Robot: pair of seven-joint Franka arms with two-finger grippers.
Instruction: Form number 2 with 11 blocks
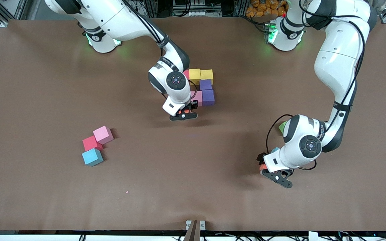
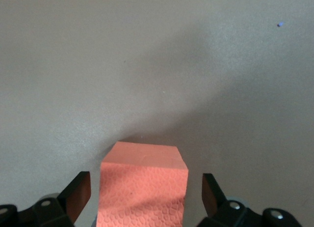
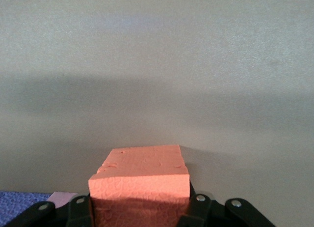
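A cluster of blocks lies mid-table: a partly hidden pink one point(image 1: 186, 74), two yellow point(image 1: 194, 75) point(image 1: 207, 75), two purple point(image 1: 205, 84) point(image 1: 208, 97) and a pink one point(image 1: 197, 97). My right gripper point(image 1: 183, 114) point(image 3: 140, 207) is shut on an orange block point(image 3: 140, 175) point(image 1: 187, 110), low over the table right beside that pink block. My left gripper point(image 1: 274, 175) point(image 2: 144, 197) is open around a second orange block point(image 2: 142, 187) point(image 1: 262, 166) at the left arm's end; both fingers point(image 2: 78, 195) stand clear of its sides. Pink point(image 1: 103, 134), red point(image 1: 91, 143) and light blue point(image 1: 92, 157) blocks lie together toward the right arm's end.
A green cube point(image 1: 282, 126) shows partly under the left arm's wrist. The brown table point(image 1: 193, 187) is bare between the block groups. A purple block point(image 3: 19, 207) and a pink one point(image 3: 61, 197) show at the edge of the right wrist view.
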